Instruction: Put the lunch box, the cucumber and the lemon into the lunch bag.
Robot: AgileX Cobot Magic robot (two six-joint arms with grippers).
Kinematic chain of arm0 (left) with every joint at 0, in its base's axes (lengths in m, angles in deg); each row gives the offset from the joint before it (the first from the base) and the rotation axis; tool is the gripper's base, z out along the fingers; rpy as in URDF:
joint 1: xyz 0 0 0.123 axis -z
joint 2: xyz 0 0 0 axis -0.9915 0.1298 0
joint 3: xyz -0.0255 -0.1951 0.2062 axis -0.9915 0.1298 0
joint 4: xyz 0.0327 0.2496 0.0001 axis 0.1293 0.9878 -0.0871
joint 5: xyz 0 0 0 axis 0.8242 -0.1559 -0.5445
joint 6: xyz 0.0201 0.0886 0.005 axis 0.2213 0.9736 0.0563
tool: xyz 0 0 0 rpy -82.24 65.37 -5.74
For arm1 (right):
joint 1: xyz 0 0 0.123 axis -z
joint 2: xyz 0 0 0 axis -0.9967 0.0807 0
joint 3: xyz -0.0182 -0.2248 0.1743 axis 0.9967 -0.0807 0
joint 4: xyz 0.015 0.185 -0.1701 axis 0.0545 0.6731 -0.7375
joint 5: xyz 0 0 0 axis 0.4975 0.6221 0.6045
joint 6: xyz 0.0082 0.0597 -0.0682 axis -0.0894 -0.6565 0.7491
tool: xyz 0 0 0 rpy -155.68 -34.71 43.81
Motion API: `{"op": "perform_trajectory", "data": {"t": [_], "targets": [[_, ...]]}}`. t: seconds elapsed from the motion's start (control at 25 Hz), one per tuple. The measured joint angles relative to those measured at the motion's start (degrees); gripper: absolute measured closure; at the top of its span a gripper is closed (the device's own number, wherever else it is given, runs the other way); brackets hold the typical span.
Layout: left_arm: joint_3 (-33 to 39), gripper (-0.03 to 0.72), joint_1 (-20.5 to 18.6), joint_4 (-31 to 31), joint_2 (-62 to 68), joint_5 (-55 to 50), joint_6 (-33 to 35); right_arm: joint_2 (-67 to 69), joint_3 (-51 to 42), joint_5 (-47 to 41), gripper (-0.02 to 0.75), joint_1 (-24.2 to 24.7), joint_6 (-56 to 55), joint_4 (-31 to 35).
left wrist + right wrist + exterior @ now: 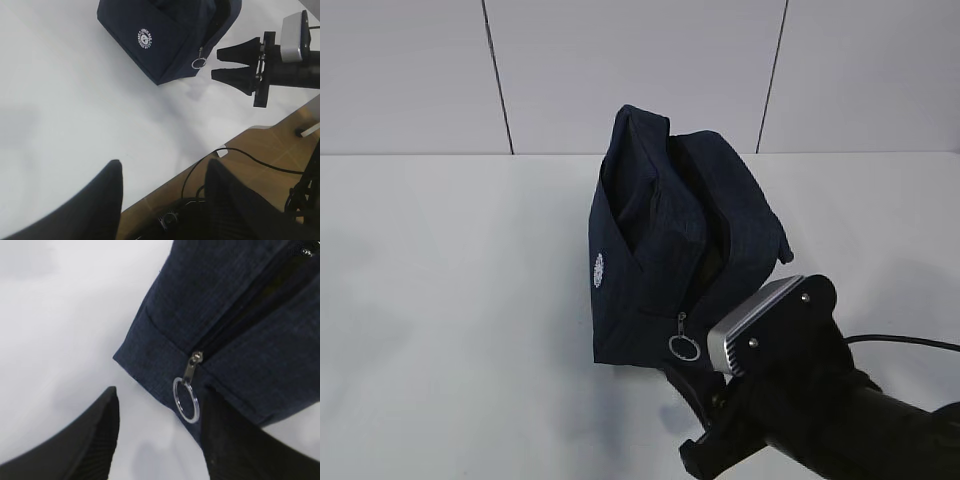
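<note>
The boxy dark navy woven-fabric lunch bag point(675, 240) sits mid-worktop point(450, 300), toward the back edge. The right end effector point(160, 440) has its ribbed black fingers apart around the bag's shiny metal ring pull point(186, 400), not pinching it. Only the left wrist view shows the left end effector point(165, 175), spread over the worktop's front edge.

A white table point(450, 300) meets a pale panelled wall point(640, 70); black cables point(250, 160) cross the wooden floor point(270, 150)

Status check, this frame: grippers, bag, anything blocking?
Both grippers open, empty. Right gripper nearing ring pull of lunch bag. Left gripper clear. Nothing blocking.
</note>
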Motion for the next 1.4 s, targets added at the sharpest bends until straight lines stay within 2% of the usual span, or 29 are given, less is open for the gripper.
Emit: {"op": "perform_trajectory", "data": {"t": [0.64, 1.16, 1.4], "targets": [[0.0, 0.302, 0.0, 0.0, 0.0, 0.02, 0.0, 5.02, 0.8, 1.9, 0.339, 1.68, 0.0, 1.77], [0.0, 0.302, 0.0, 0.0, 0.0, 0.12, 0.0, 9.75, 5.06, 1.9, 0.339, 1.68, 0.0, 1.37], [0.0, 0.302, 0.0, 0.0, 0.0, 0.12, 0.0, 10.08, 5.52, 1.9, 0.341, 1.68, -0.83, -2.4]]}}
